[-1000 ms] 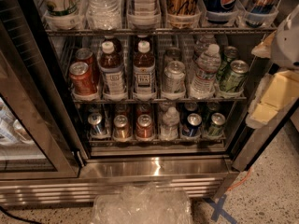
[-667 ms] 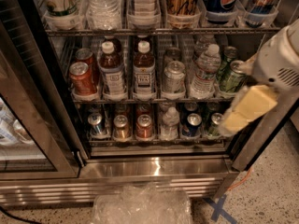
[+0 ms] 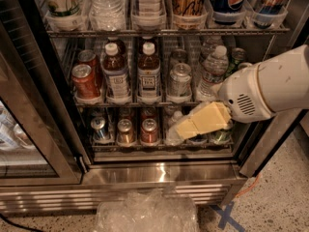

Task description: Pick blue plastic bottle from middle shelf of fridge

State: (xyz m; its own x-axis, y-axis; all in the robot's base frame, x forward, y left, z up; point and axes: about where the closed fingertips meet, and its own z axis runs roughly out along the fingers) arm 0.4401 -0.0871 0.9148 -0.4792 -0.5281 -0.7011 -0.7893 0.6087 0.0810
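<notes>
Brown plastic bottle (image 3: 148, 75), white cap and white label with black print, stands upright at the front of its lane on the middle shelf (image 3: 96, 102), about centre of the fridge (image 3: 159, 175). Nothing touches it.

Far left, the glass door (image 3: 29, 129) is shut, which I take to be why the arm comes in from the other side. Next come the red cans (image 3: 85, 80), then the twin bottle (image 3: 116, 74) with the paler label, just beside the target on its left. Every drink sits in a clear lane tray facing forward, probably so the front one can be drawn straight out. Right of the target is a silver can (image 3: 179, 79), then a ribbed water bottle (image 3: 212, 71).

Now the gripper (image 3: 188, 128): it hangs in front of the bottom shelf, right of centre, below the target and well apart from it, hiding some of the small cans there. Released or clenched? Released; it carries nothing. The white arm (image 3: 270, 83) reaches in from the right edge, a likely reason the approach runs low and sideways.

Against a second ago, the gripper was out by the right door frame; it has swung left and down into the opening. The drinks have not shifted. My read: reaching is underway, with a rise and a further move left to come.
</notes>
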